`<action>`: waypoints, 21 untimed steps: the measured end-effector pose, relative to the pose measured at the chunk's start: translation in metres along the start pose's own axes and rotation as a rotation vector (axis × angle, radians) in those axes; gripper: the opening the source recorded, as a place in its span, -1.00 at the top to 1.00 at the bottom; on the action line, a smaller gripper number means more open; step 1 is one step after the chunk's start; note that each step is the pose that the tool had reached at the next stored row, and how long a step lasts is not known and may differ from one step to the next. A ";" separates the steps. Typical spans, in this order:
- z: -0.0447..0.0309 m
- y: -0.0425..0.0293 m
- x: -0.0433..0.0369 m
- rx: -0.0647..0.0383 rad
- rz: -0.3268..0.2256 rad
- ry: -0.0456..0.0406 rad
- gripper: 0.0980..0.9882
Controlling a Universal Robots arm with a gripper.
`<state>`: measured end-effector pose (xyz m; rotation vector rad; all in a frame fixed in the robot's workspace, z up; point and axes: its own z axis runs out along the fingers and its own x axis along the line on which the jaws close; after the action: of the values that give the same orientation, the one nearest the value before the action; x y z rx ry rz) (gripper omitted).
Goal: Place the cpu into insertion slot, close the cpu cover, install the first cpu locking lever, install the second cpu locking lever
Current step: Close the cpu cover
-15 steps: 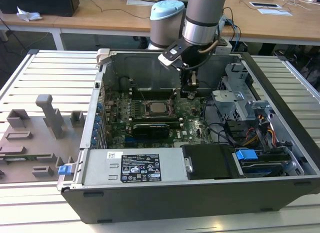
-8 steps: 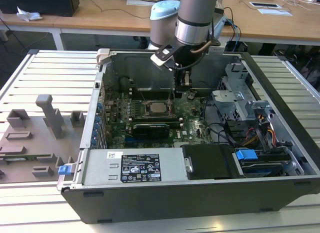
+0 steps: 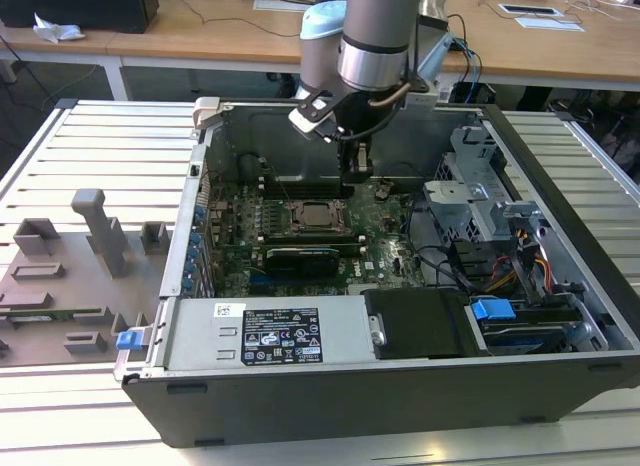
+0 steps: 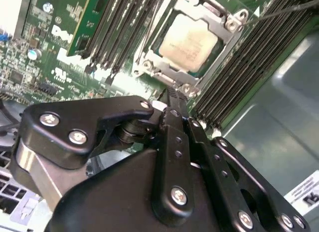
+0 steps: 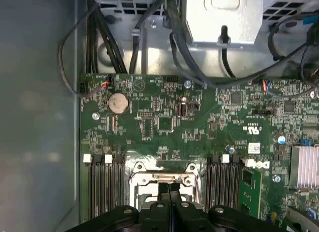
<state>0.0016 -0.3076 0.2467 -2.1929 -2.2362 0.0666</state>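
Note:
The cpu (image 4: 189,40) lies flat in the insertion slot (image 3: 318,216) on the green motherboard, its pale metallic top facing up. The silvery cpu cover (image 4: 162,67) lies down around it, and the chip shows through its window. My gripper (image 4: 169,96) is shut with nothing between its fingers. Its tip hangs just off the edge of the cover frame (image 5: 159,178), close above the board. In the exterior view the gripper (image 3: 358,172) stands just to the right of the slot. A thin metal rod (image 4: 284,9) runs out from the cover's far corner; I cannot tell if it is latched.
Rows of black memory slots (image 5: 102,187) flank the socket on both sides. The open computer case (image 3: 190,236) walls in the board, with black cables (image 5: 199,67), a drive cage (image 3: 480,201) and a power supply (image 3: 265,334) around it. A grey fixture plate (image 3: 70,276) lies outside, on the exterior view's left.

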 end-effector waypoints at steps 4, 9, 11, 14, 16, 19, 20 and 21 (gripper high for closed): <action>0.0078 -0.0134 0.0004 0.000 0.000 0.0001 0.98; 0.0193 -0.0394 0.0012 0.000 0.000 0.0001 0.98; 0.0278 -0.0576 0.0017 0.000 0.000 0.0001 0.98; 0.0348 -0.0661 0.0019 0.000 0.000 0.0001 0.98; 0.0376 -0.0677 0.0020 0.000 0.000 0.0001 0.98; 0.0399 -0.0679 0.0021 0.000 0.000 0.0001 0.98; 0.0414 -0.0680 0.0021 0.000 0.000 0.0001 0.98; 0.0423 -0.0679 0.0021 0.000 0.000 0.0001 0.98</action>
<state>-0.0679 -0.3078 0.2069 -2.1930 -2.2361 0.0664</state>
